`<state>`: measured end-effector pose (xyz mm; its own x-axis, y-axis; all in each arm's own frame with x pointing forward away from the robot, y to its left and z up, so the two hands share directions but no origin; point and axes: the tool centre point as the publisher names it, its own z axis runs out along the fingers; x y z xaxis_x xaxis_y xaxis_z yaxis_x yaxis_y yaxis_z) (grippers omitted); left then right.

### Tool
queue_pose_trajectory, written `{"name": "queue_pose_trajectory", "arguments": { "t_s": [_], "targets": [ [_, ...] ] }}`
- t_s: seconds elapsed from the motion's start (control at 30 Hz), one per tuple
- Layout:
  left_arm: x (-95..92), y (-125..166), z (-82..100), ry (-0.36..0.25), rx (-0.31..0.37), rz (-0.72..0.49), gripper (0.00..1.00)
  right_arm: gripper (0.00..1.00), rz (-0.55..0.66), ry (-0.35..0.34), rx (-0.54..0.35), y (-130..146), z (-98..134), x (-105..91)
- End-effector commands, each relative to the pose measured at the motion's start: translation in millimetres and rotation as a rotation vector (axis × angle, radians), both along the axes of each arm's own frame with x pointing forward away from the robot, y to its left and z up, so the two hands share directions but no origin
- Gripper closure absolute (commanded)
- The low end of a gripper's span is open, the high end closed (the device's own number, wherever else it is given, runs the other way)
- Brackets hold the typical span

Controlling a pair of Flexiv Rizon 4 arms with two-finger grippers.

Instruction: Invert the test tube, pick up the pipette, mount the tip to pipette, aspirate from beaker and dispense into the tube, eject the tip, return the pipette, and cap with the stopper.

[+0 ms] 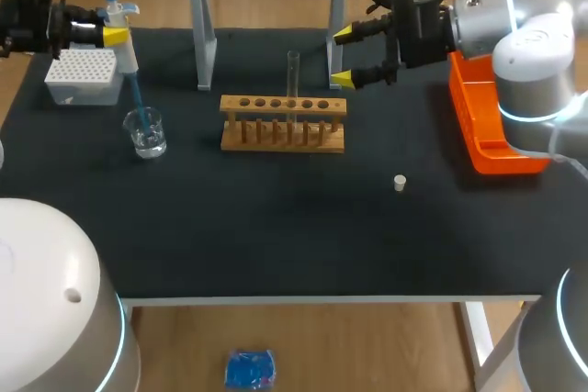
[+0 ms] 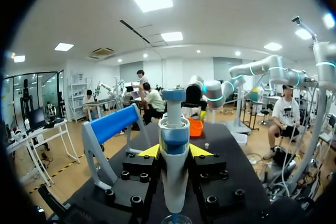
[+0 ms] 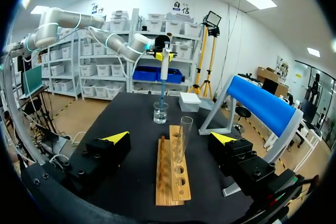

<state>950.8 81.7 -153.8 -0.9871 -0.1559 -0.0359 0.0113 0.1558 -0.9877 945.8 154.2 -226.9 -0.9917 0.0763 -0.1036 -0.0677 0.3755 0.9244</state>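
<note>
Pipette (image 2: 173,177) sits clamped between my left fingers (image 1: 115,36). The left wrist view shows both yellow tips pressing its white body. The head view shows more: its blue tip (image 1: 136,98) reaches down into the beaker (image 1: 145,132), near the tip box (image 1: 84,75). My right fingers (image 1: 345,57) stand wide apart, holding nothing. Their wrist view shows the test tube (image 3: 182,137) upright in the wooden rack (image 3: 168,182) ahead of them. The stopper (image 1: 400,183) lies alone on the dark surface (image 1: 276,227), seen from above and in the left wrist view.
</note>
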Motion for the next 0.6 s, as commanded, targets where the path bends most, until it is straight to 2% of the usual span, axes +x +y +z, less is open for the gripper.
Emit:
{"name": "queue_pose_trajectory", "arguments": {
  "t_s": [0.03, 0.2, 0.37, 0.43, 0.6],
  "targets": [
    [-7.1, -5, 24.7, 0.004, 0.040, 0.017, 1.00, 0.00, -0.002, -0.001, 0.000, 1, -1, 0.1],
    [-9.6, -13, 46.7, 0.016, 0.069, 0.020, 1.00, 0.00, -0.002, -0.001, 0.000, 1, -1, 0.1],
    [-13.7, -18, 66.5, -0.001, 0.062, 0.017, 1.00, 0.00, -0.002, -0.001, 0.000, 1, -1, 0.1],
    [-15.1, -20, 73.8, -0.003, 0.079, 0.021, 1.00, 0.00, -0.002, -0.001, 0.000, 1, -1, 0.1],
    [-18.1, -21, 82.4, -0.009, 0.070, 0.021, 1.00, 0.00, -0.002, -0.001, 0.000, 1, -1, 0.1]
  ]
}}
